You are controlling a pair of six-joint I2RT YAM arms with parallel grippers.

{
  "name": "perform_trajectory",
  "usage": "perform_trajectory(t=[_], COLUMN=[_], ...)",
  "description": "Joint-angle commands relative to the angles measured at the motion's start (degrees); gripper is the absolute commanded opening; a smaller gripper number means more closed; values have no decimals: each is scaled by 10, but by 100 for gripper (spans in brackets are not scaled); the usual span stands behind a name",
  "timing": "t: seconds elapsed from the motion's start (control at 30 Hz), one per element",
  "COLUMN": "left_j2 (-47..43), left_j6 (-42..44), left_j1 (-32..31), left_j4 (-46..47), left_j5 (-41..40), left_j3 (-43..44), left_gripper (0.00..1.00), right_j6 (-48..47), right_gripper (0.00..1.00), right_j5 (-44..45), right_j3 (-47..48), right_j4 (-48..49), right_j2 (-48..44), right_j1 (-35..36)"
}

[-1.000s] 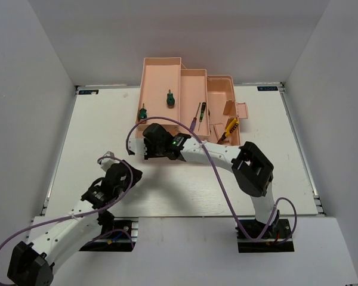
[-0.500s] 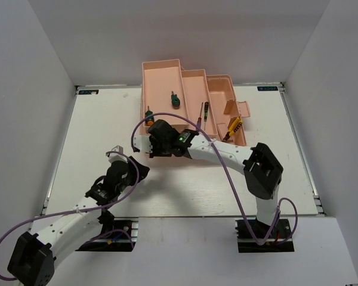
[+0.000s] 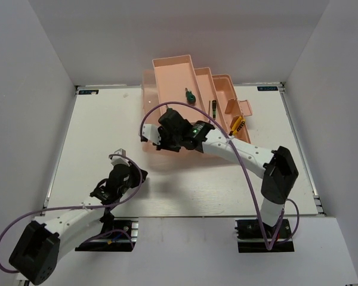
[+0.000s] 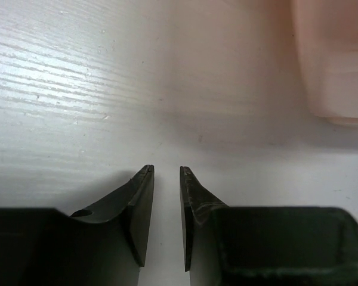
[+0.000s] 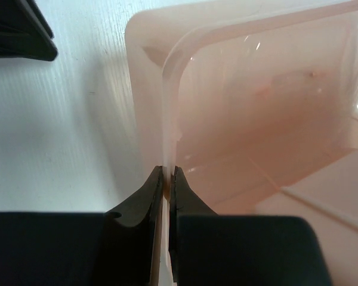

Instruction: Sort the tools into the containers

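Observation:
The salmon-pink toolbox (image 3: 174,74) stands at the back middle of the table with its tiers stepped to the right. My right gripper (image 3: 150,140) is shut on the thin front-left wall of the toolbox (image 5: 167,89), pinched between the fingers (image 5: 167,170). A stubby green screwdriver (image 3: 190,95) lies in a tier, a thin screwdriver (image 3: 215,108) in another, and yellow-and-black pliers (image 3: 237,124) at the right end. The other tools are hidden. My left gripper (image 3: 138,174) hovers low over bare table, its jaws a little apart and empty (image 4: 166,170).
White walls ring the table. The toolbox corner (image 4: 331,59) shows at the upper right of the left wrist view. The right arm's cable (image 3: 144,122) arcs over the toolbox's left side.
The toolbox tiers have swung right and back with the tools, while my right gripper kept its grip on the wall. The stubby orange-green screwdriver has gone out of sight. My left gripper crept right and down.

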Motion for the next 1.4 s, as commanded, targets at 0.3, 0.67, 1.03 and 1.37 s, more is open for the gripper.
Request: perform_trajectory(t=[0.3, 0.67, 1.03, 1.37], left_j2=[227, 335, 414, 428], left_j6=[-14, -68, -91, -81], left_j1=[34, 92, 121, 136], left_j4=[284, 345, 444, 431], left_j5=[4, 53, 149, 166], left_j3=[63, 149, 168, 205], left_gripper=[37, 61, 61, 61], right_j6=[36, 55, 80, 43], right_gripper=[0, 0, 0, 64], right_j5=[-15, -41, -90, -123], right_j3=[12, -3, -9, 2], right_j4=[35, 22, -1, -49], right_j2=[-93, -108, -116, -126], right_j1=[-21, -26, -34, -33])
